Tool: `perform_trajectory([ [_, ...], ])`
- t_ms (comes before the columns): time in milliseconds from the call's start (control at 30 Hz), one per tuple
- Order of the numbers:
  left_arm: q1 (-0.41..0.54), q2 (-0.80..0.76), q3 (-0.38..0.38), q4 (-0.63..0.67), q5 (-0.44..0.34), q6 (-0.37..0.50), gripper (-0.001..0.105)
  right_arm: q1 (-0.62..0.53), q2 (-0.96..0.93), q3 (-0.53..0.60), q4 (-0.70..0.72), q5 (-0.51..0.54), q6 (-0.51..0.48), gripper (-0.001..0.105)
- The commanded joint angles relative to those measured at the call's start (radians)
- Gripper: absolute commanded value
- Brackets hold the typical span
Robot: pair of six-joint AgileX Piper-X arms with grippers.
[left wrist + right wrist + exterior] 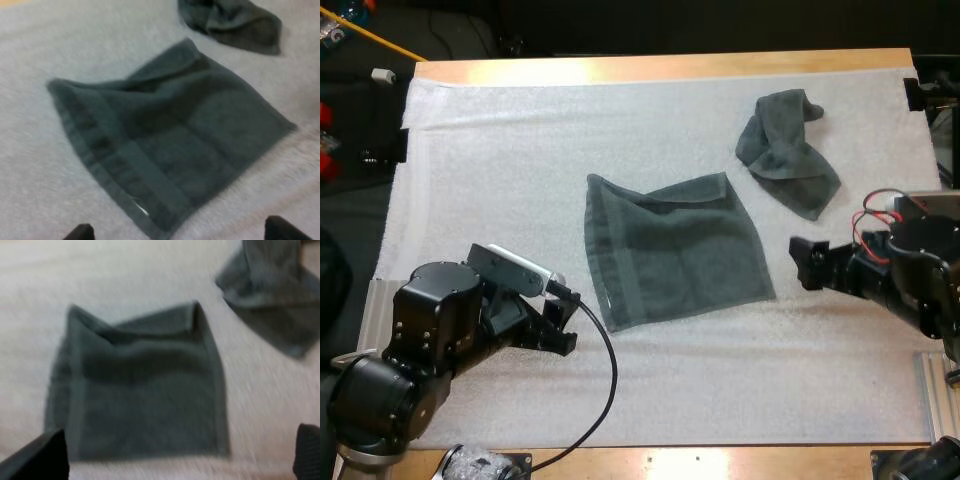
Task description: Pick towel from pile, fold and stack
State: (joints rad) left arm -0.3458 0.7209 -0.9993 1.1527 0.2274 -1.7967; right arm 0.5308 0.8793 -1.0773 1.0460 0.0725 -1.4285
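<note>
I see two dark grey-green towels on the white mat [500,150], which covers the wooden table [670,68]. The flat towel [675,250] lies spread out in the middle of the mat. Its far edge is a bit bumpy and folded over. A tiny white tag sticks out at its near edge, on my left arm's side. The crumpled towel [785,150] sits in a heap farther back and to the right. It is close to the flat towel's far right corner, but there is a strip of mat between them.

My left gripper [560,328] is high over the mat, just beside the flat towel's near left corner, and it points toward the towel. Its two fingers [80,233] stand wide apart with nothing between them. They do not touch the towel.

My right gripper [803,263] is just past the flat towel's right edge, and it points at that edge. Its fingers [42,457] are spread apart too, and they hold nothing. The crumpled towel lies beyond this gripper, well clear of it.
</note>
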Motion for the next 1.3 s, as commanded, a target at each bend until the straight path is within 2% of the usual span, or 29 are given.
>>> perform_trajectory([
  [0, 0.000, -0.004, 0.009, 0.007, 0.021, -0.001, 0.064, -0.002, -0.003, 0.003, 0.045, -0.010, 0.000, 0.087],
  [67, 0.000, -0.004, 0.023, 0.007, 0.039, -0.001, 0.064, -0.002, -0.003, 0.015, 0.058, -0.010, 0.000, 0.085],
  [233, 0.000, -0.004, 0.080, -0.002, 0.041, -0.001, 0.064, -0.002, 0.000, 0.092, 0.043, -0.007, 0.008, 0.055],
  [333, 0.000, -0.004, 0.115, -0.020, 0.041, -0.001, 0.064, -0.002, 0.008, 0.163, -0.010, -0.007, 0.012, 0.044],
  [633, 0.000, -0.004, 0.196, -0.035, 0.075, -0.001, 0.064, -0.004, 0.151, 0.332, -0.249, -0.007, 0.041, 0.042],
  [833, 0.000, -0.004, 0.199, -0.035, 0.122, -0.001, 0.064, -0.004, 0.314, 0.341, -0.363, -0.010, 0.065, 0.042],
  [967, 0.000, -0.004, 0.199, -0.027, 0.122, -0.001, 0.064, -0.005, 0.415, 0.341, -0.408, -0.019, 0.102, 0.042],
  [1133, 0.000, -0.004, 0.199, -0.007, 0.122, -0.001, 0.064, -0.046, 0.551, 0.341, -0.470, -0.136, 0.133, 0.042],
  [1267, 0.000, -0.004, 0.199, -0.002, 0.122, -0.001, 0.064, -0.080, 0.609, 0.341, -0.512, -0.171, 0.170, 0.042],
])
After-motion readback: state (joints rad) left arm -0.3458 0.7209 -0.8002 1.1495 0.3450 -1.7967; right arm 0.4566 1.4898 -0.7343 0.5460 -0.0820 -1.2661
